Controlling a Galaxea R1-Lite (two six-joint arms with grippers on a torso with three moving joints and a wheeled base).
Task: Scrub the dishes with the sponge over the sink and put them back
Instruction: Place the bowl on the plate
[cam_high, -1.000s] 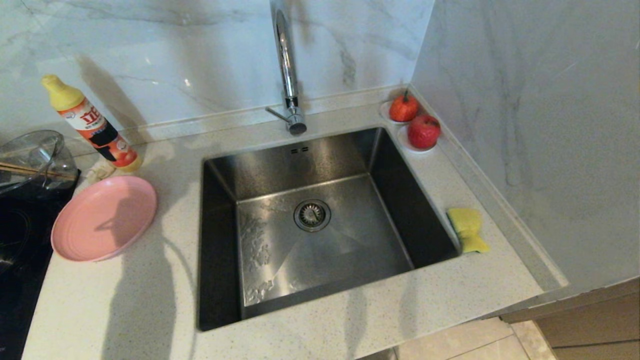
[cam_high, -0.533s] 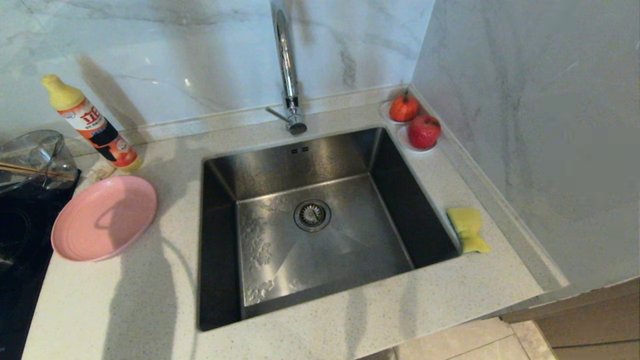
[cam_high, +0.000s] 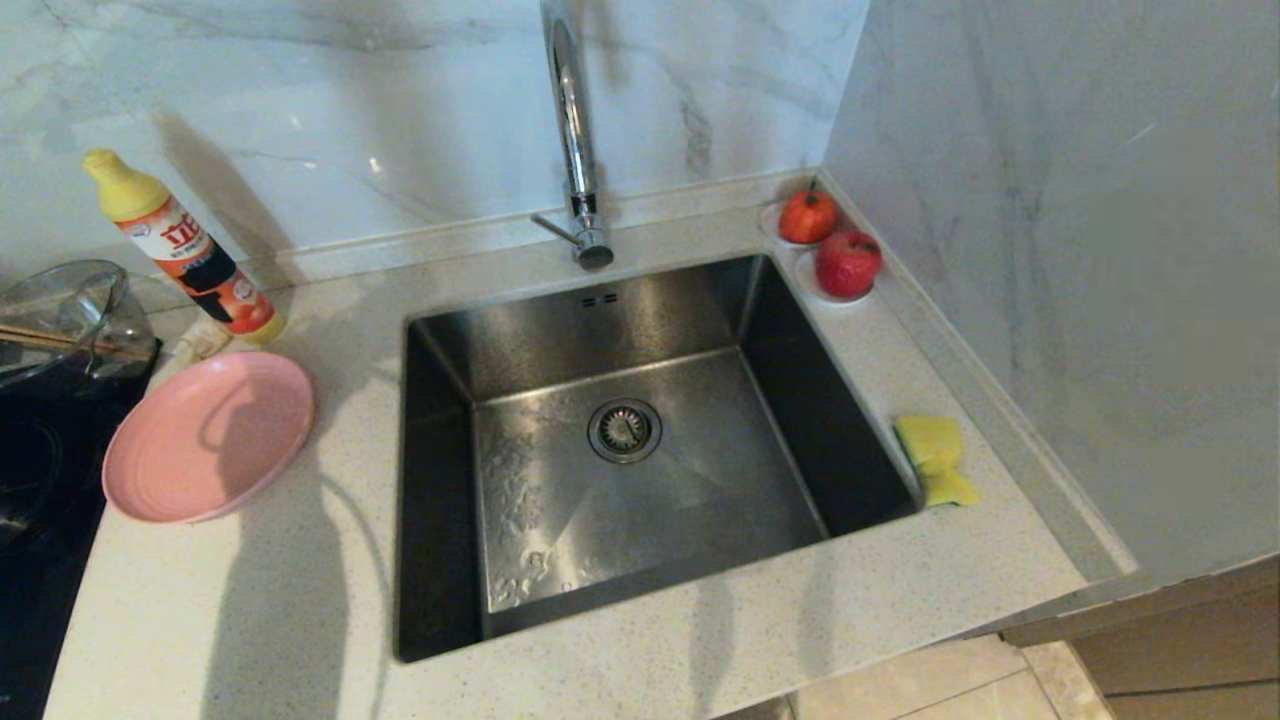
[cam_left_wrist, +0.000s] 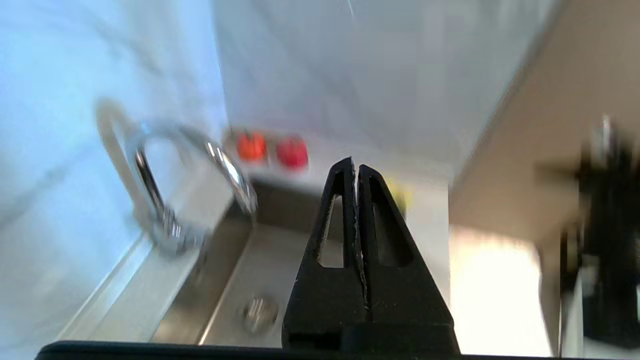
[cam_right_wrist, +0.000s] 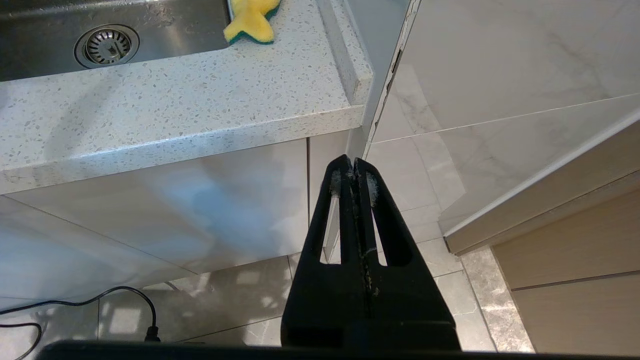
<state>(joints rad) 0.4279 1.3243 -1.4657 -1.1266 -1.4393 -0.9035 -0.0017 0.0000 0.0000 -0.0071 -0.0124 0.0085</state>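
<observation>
Right now my left gripper (cam_left_wrist: 356, 170) points nearly level, shut and empty, out of my head view; my right gripper (cam_right_wrist: 354, 164), also shut, is parked low beside the counter. Left of the sink lies the pink plate (cam_high: 208, 436): stiff, probably slippery, best pinched at its rim. Right of the sink sits the soft, light sponge (cam_high: 935, 459).

Change noted: arm shadow on the plate (cam_high: 208, 436), at 9 o'clock from the sink (cam_high: 640, 440), has shifted; its outline now reaches higher across the pink surface, towards 12 o'clock. Shadow band on the counter (cam_high: 300, 600) below has narrowed slightly.
</observation>
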